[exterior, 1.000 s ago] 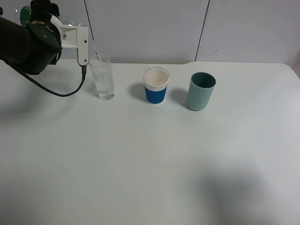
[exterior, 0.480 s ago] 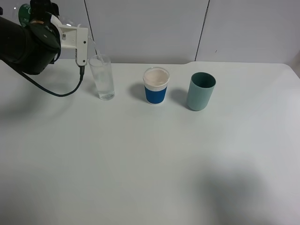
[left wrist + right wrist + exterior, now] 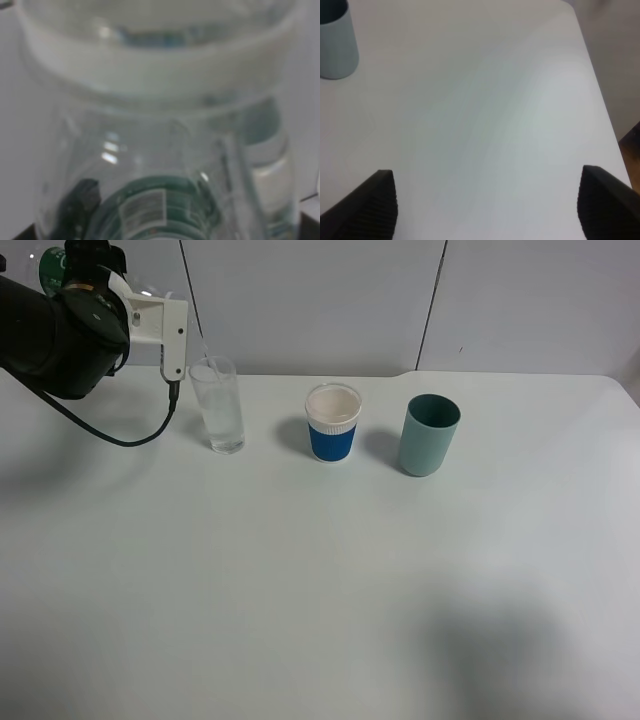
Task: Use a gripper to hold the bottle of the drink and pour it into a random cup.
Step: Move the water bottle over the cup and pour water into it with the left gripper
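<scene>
Left tool clamped on tilted green-label bottle by glass tumbler; right tool wide apart, empty, over surface.

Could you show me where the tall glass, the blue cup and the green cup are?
tall glass (image 3: 218, 412), high view, middle of its clear side
blue cup (image 3: 333, 443), high view, on its blue band
green cup (image 3: 427, 448), high view, middle of its outer wall

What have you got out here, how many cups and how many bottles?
Cups: 3 (clear glass, blue-and-white cup, teal cup)
Bottles: 1 (green-labelled bottle, held tilted over the clear glass)
Total: 4
</scene>
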